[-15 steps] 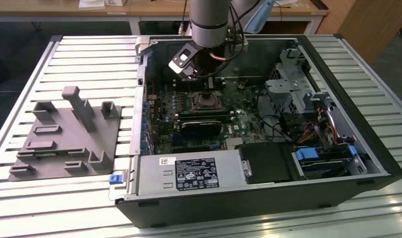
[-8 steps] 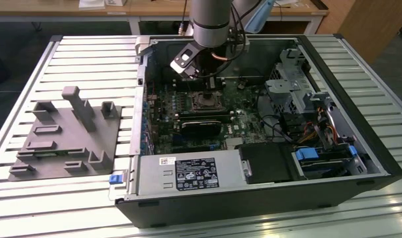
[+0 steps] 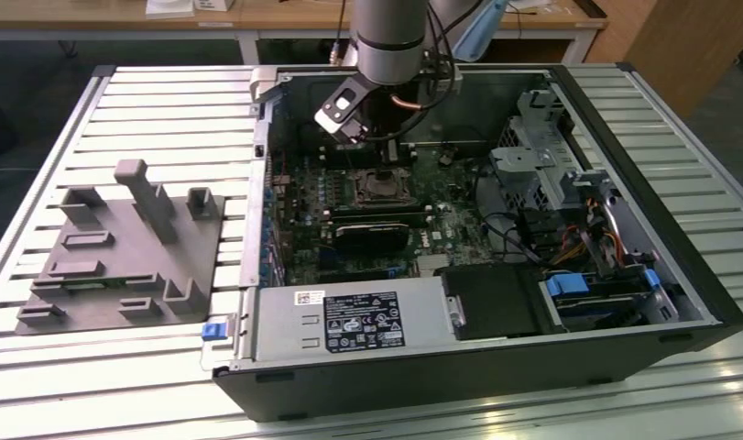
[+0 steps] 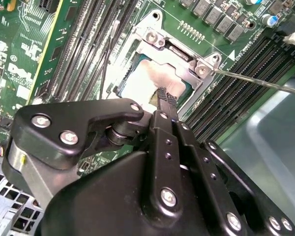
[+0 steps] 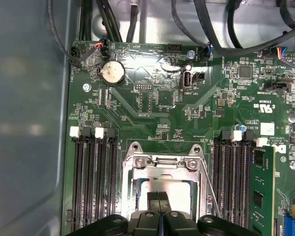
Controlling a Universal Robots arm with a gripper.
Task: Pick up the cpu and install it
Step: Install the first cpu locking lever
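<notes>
The cpu [image 4: 140,82] [image 5: 183,191] lies flat inside the motherboard socket [image 4: 179,53] [image 5: 162,161] [image 3: 382,189], its pale metal top showing within the metal frame. In both wrist views my gripper [image 4: 166,97] [image 5: 159,197] hangs directly over the chip, its two black fingers pressed together with nothing between them. Whether the tips touch the chip's top I cannot tell. In the exterior view the gripper [image 3: 371,139] hangs from the arm inside the open computer case, just above the socket.
The socket's thin lever [image 4: 255,81] [image 5: 212,192] stands free beside the frame. Memory slots [image 5: 94,172] flank the socket on both sides. A black card [image 3: 371,240], power supply [image 3: 346,323] and drive bays [image 3: 591,286] fill the case. A grey fixture plate [image 3: 108,266] lies at the exterior view's left.
</notes>
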